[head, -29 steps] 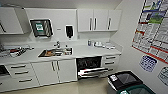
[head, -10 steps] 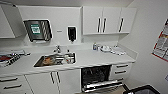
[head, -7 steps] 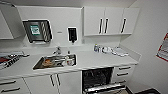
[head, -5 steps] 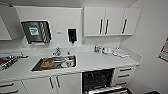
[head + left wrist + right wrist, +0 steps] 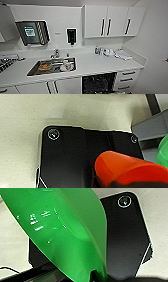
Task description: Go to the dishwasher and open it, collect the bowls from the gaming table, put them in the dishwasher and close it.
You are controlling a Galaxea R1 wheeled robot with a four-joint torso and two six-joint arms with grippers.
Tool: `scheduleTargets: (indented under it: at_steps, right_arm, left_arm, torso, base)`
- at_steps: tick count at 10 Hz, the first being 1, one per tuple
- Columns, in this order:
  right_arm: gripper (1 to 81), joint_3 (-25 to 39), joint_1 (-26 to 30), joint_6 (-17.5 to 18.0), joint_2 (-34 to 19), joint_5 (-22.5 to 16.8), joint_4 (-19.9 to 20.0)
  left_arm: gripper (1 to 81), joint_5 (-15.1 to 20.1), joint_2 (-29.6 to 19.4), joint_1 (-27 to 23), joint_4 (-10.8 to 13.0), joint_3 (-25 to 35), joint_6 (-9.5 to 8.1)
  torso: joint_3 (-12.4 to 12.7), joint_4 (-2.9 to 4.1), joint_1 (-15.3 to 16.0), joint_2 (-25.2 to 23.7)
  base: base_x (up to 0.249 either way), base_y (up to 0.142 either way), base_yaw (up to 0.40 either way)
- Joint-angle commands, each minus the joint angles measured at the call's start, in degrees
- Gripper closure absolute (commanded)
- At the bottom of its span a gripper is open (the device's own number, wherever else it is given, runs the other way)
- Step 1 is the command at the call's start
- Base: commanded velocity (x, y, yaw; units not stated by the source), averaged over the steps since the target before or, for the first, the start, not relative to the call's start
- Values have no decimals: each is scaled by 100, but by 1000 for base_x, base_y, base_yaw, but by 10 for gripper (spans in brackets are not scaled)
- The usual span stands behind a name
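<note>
dishwasher (image 5: 98,83) at six o'clock, already open, dark racks showing; green bowl (image 5: 62,233) gripped by right gripper, orange bowl (image 5: 125,169) by left gripper; bowls collected, loading and closing not yet done.

The left wrist's wide dark plate (image 5: 75,159) faced a pale speckled floor, with round fittings showing at two of its corners. Close against the lower side of that plate sat an orange bowl (image 5: 125,169), its rim turned toward the camera (whether the fingers were clamped on it could not be made out). A dark part of the arm ran along the edge beneath the orange bowl.

The right wrist's dark plate (image 5: 125,238) likewise looked down at the pale floor, one round fitting at its corner. A bright green bowl (image 5: 62,233) lay large and tilted across it, covering much of the plate.
</note>
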Motion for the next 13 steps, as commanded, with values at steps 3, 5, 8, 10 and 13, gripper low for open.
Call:
scheduleTargets:
  at_steps: [3, 5, 8, 10, 13]
  right_arm:
    - [811, 43, 229, -33, 36, -349, -64]
    - [811, 43, 229, -33, 27, -349, -64]
    - [811, 43, 211, -33, 10, -341, -64]
    - [811, 113, 202, -33, -69, -341, -55]
    - [811, 988, 237, -15, -612, -349, -21]
  left_arm:
    - [811, 183, -59, -224, 25, 18, 9]
    - [811, 183, -68, -224, 25, 18, 9]
    - [811, 183, -86, -224, 42, 45, 9]
    - [811, 174, -103, -215, 42, 70, 9]
    - [811, -54, -514, -163, 51, 614, 0]
  torso:
    - [0, 0, 1, 0]
    - [0, 0, 6, 2]
    - [0, 0, 8, 5]
    - [0, 0, 6, 2]
    - [0, 0, 1, 2]
  base:
    - [181, 0, 0]
    - [125, 0, 0]
    - [25, 0, 0]
    - [0, 0, 0]
    - [0, 0, 0]
